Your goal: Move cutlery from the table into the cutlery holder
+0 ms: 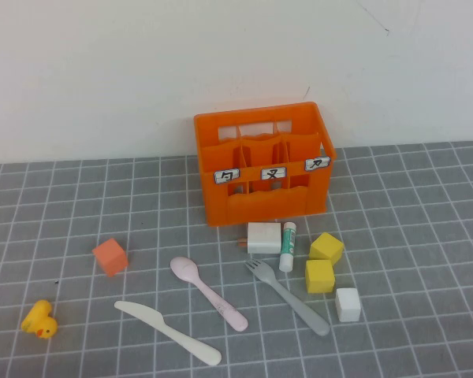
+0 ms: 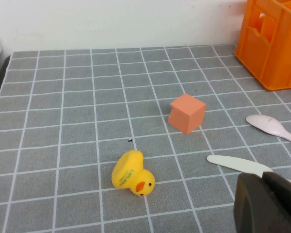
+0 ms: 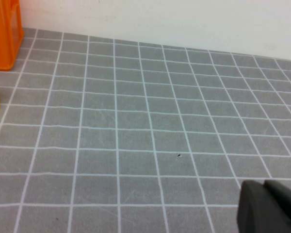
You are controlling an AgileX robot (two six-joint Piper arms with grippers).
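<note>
Both grippers, left gripper [image 2: 269, 204] and right gripper [image 3: 271, 206], fingers closed and empty; knife [image 1: 167, 331] lies near-left, long axis diagonal, closest to left arm.

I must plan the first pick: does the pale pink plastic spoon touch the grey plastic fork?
Apart. The high view shows bare table tiles between pink spoon and grey fork.

A: Holder? Cutlery?
B: Cutlery holder [image 1: 264, 165] at the table's [image 1: 426, 236] rear, by the wall; knife [image 1: 167, 332], spoon [image 1: 207, 292], fork [image 1: 288, 297] before it, left to right.

A: Remainder?
B: Glue stick [image 1: 287, 246] before the holder; blocks [image 1: 325, 262] to its right; cube [image 1: 110, 257] and duck [image 1: 39, 320] far left.
</note>
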